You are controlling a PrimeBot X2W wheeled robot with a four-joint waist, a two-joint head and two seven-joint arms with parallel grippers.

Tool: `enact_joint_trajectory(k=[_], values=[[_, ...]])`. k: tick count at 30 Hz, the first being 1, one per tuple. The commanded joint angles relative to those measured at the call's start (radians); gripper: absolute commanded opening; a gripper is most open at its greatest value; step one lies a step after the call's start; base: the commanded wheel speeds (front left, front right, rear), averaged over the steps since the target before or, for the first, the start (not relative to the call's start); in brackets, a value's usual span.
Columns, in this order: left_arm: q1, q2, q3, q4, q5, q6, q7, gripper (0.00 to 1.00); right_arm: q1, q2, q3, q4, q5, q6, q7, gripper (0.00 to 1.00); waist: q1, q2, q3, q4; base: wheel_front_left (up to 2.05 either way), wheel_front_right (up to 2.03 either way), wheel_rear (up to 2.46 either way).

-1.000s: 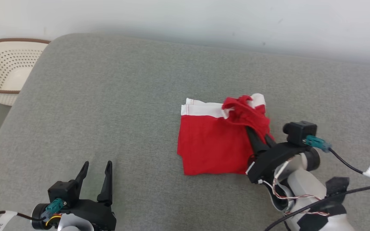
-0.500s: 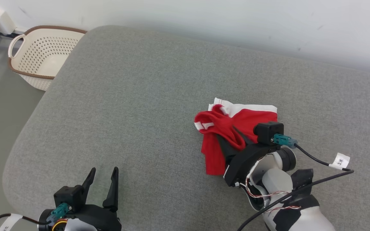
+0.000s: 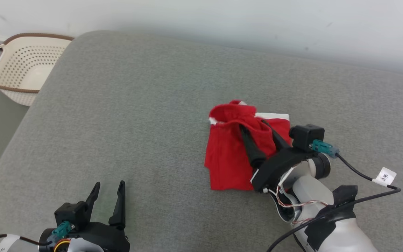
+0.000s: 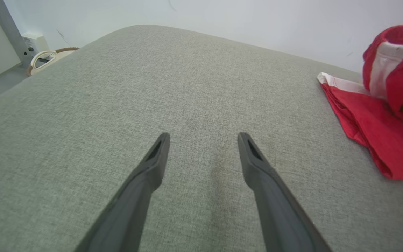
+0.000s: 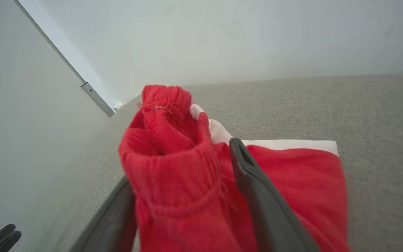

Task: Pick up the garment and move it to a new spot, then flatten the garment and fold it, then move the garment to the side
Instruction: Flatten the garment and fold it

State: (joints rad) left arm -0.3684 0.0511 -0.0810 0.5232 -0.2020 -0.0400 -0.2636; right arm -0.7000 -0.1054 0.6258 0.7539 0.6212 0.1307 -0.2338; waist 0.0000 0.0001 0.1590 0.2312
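The garment (image 3: 226, 161) is red cloth with a white band, lying partly folded on the grey cushion (image 3: 135, 122) right of centre. My right gripper (image 3: 252, 124) hovers over it, fingers spread wide and open. A bunched red fold with a ribbed hem (image 5: 166, 168) stands between and over the fingers, hiding the left one's tip. The right finger (image 5: 254, 189) is held above the flat red layer. My left gripper (image 3: 110, 183) hovers open and holding nothing over bare cushion at the lower left. The garment (image 4: 373, 129) shows at the right edge of the left wrist view, well away from that gripper (image 4: 204, 134).
A cream perforated basket (image 3: 19, 70) with a brown rim stands on the floor past the cushion's far left corner. A pale wall runs behind the cushion. The cushion's rounded left edge drops to the floor. A cable with a white tag (image 3: 383, 176) trails from the right wrist.
The right gripper's fingers have gone from pinched on the red fold to spread wide, after carrying that fold leftward over the garment. The head view has shifted. The left gripper stays open.
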Motion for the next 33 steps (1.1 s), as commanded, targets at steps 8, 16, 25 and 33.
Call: enact_joint_trajectory(k=[8, 16, 25, 33], values=[[0.000, 0.000, -0.007, 0.015, -0.017, -0.012, -0.001, 1.00, 0.004, 0.000, 0.097, 0.036, 0.009, 0.000, 0.025, 1.00, 0.0000, -0.0001, -0.008, -0.004, 0.00, 0.00, 0.00], [0.019, 0.000, 0.010, 0.005, 0.000, -0.007, -0.001, 1.00, 0.012, -0.024, 0.219, -0.052, 0.110, 0.000, 0.039, 1.00, 0.0000, -0.0001, -0.021, 0.011, 0.00, 0.00, 0.00], [0.023, 0.000, 0.027, -0.011, 0.022, -0.006, -0.001, 1.00, 0.006, -0.105, 0.189, -0.116, 0.176, 0.000, -0.014, 1.00, 0.0000, -0.0001, -0.032, -0.015, 0.00, 0.00, 0.00], [0.000, 0.000, 0.002, -0.018, 0.007, -0.004, -0.001, 1.00, 0.025, -0.119, 0.000, 0.008, 0.115, 0.000, -0.032, 1.00, 0.0000, -0.0001, -0.012, -0.021, 0.00, 0.00, 0.00]])
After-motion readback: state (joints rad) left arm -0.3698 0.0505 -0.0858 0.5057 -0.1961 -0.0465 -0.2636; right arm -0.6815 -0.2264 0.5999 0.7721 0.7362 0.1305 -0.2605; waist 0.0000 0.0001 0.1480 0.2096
